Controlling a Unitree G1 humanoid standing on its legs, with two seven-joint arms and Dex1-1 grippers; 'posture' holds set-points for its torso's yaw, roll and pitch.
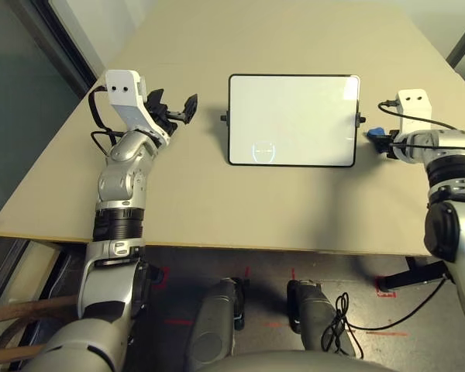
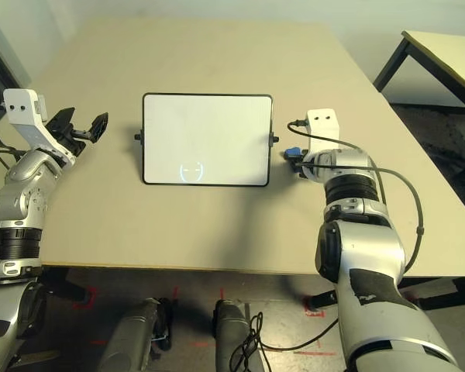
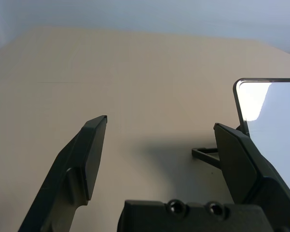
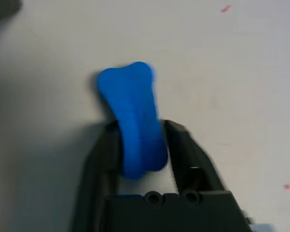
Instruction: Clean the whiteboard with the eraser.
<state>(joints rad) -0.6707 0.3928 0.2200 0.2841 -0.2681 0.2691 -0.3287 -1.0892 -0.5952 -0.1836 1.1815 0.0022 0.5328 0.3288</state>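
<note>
Count: 2 arms, 2 grippers, 1 board, 1 eraser, 2 side knobs.

Left arm: extended forward over the table, its forearm nearly straight ahead and its wrist bent inward. Left gripper sits to the left of the board, above the table and apart from the board. Jaws released, standing wide apart, nothing between them.

Board: lies on the table between the two grippers, white face up, black frame, rounded corners. One knob on each side: left knob, right knob. One pale blue reflection near the edge closest to the robot; a bright reflection at the right edge.

Eraser: blue, waisted, located off the board, near its right side. Long axis runs roughly along the right gripper's line of reach.

Right gripper: at the eraser, near the right knob. Cannot tell whether jaws are clenched on the eraser or released around it. Right arm: extended forward, wrist bent inward so that the gripper faces the board. One black cable loops beside the forearm.
</note>
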